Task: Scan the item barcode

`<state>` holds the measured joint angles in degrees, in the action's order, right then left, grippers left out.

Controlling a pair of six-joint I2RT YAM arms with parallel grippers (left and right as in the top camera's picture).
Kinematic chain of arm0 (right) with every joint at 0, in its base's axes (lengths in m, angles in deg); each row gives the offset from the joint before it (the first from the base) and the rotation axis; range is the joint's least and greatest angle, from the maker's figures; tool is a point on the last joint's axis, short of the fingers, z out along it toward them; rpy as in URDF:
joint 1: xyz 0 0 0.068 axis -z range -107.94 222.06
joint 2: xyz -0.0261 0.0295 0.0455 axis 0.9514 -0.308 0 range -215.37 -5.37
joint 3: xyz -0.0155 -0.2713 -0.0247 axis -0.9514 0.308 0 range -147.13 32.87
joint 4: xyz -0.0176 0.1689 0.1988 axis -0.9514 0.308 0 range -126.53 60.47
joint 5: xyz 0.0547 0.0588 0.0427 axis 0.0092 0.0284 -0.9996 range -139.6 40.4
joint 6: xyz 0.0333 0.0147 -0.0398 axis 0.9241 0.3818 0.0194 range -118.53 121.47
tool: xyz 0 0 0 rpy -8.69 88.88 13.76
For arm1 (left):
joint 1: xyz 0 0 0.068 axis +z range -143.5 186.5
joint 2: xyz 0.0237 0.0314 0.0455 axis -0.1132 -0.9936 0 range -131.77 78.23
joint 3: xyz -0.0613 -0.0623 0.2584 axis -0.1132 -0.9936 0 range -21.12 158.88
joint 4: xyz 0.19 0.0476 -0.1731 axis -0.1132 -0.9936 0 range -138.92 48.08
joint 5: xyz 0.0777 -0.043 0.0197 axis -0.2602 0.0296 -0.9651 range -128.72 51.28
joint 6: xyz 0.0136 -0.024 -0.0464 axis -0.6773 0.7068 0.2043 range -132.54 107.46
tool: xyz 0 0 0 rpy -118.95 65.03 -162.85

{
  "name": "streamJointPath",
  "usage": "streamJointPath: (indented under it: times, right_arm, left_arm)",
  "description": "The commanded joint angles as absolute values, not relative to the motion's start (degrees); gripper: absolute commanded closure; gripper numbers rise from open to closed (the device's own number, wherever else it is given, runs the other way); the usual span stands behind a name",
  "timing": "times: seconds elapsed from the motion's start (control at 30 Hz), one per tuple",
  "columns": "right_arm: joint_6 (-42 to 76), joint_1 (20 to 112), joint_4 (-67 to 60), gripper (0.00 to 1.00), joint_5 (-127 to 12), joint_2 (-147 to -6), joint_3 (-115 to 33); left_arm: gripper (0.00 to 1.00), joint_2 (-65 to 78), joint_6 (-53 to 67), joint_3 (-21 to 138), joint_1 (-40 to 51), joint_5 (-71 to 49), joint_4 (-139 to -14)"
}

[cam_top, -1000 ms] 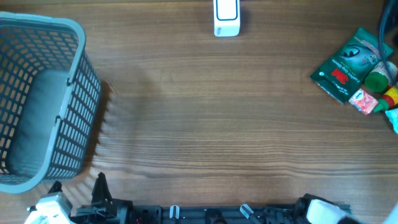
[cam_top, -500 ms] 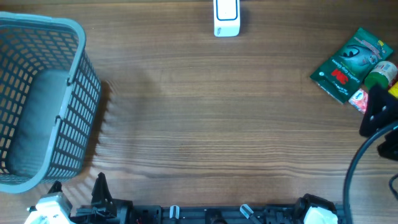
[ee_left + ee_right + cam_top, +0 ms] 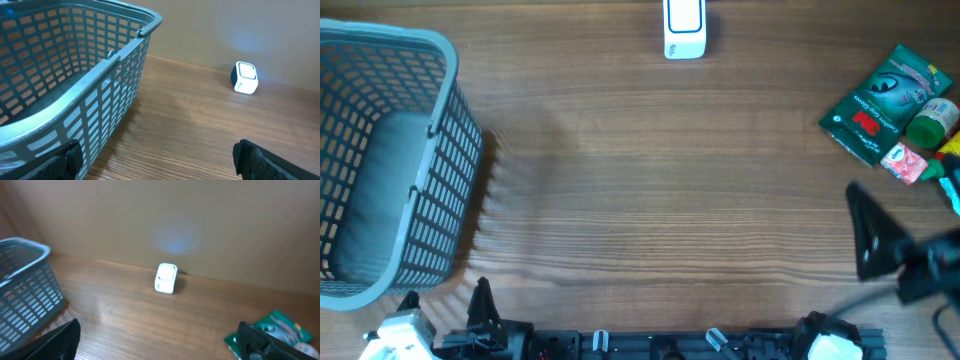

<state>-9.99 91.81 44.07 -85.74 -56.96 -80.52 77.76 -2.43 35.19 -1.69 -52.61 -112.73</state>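
both jaws spread wide | basket [image 3: 445,190] left | scanner [image 3: 684,28] far edge | packets [image 3: 885,103] right

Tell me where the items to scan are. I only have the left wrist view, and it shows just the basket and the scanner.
Observer: They're piled at the far right in the overhead view. A green pouch lies nearest the scanner.
Operator: What else is in the pile?
Observer: A green-capped bottle lies against the pouch's right side.
Operator: Is the right pincer holding anything?
Observer: No. The right pincer is open and empty, facing the scanner, with the pouch off to its right.
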Motion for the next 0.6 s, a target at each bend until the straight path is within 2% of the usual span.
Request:
streamJointPath:
  times: [0.0,0.43,0.57]
  right_arm:
    - [-16.79,91.9,44.62,0.0,-89.57,-51.15,-80.65]
    - [-27.24,91.9,47.74,0.0,-92.24,-37.73,-71.58]
    - [-35.39,91.9,47.04,0.0,-96.37,-37.45,-66.9]
  left_arm:
    - [0.0,77.96,-3.13,35.34,-1.36,-53.33,-112.66]
    - [0.0,77.96,-3.13,35.34,-1.36,-53.33,-112.68]
    - [0.0,77.96,-3.13,35.34,-1.36,-53.36,-112.66]
